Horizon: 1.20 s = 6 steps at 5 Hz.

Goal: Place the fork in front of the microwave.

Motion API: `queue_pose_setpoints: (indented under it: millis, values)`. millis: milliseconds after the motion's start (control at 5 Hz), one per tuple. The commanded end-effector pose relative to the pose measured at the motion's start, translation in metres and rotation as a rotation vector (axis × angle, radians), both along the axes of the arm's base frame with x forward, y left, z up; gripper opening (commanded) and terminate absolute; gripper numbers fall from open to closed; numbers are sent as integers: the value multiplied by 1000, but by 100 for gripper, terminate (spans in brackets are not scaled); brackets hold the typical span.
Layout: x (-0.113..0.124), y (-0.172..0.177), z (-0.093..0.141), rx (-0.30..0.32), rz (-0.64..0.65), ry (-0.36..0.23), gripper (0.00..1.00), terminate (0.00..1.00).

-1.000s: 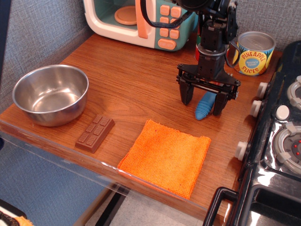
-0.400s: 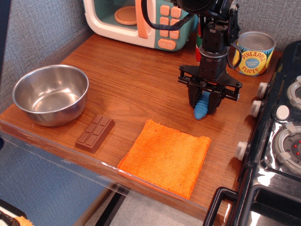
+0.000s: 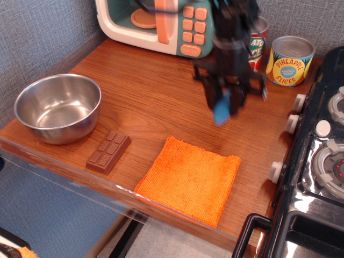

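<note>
The black end effector (image 3: 224, 101) grips the ribbed blue-handled toy fork (image 3: 221, 109) above the wooden counter (image 3: 145, 102); carry it level, lowering gently before the teal-and-cream toy microwave (image 3: 161, 24).

- Lighting's pretty even and bright, soft, looks like it comes from overhead, nothing blown out badly.
- The tool (image 3: 228, 99) and the fork (image 3: 221, 110) it's clamping are smeared with motion blur; edges ghosted, detail mostly gone.
- Everything else is sharp: the cloth (image 3: 189, 180) weave, the chocolate bar (image 3: 108, 152), the pineapple can (image 3: 290, 61) label.
- The steel bowl (image 3: 58, 107) has bright reflections on its rim and inside.
- Glossy glare streaks on the stove (image 3: 317, 177) at right, and a faint sheen on the wood bench (image 3: 145, 102).
- Shadows are soft and short, a dim patch on the bench under the tool.
</note>
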<state>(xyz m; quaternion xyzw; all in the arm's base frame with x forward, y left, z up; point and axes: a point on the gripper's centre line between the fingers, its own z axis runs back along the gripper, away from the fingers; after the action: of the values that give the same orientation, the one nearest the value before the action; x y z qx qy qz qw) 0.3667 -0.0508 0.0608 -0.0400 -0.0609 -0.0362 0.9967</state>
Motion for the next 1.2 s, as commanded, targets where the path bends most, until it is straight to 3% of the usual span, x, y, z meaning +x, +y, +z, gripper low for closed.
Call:
queue_pose_setpoints:
  millis: [0, 400, 1000]
  values:
    - [-9, 88, 31, 82, 89, -51, 0, 0]
    - [-13, 133, 10, 215, 40, 38, 0, 0]
    - [-1, 176, -24, 198, 83, 130, 0, 0]
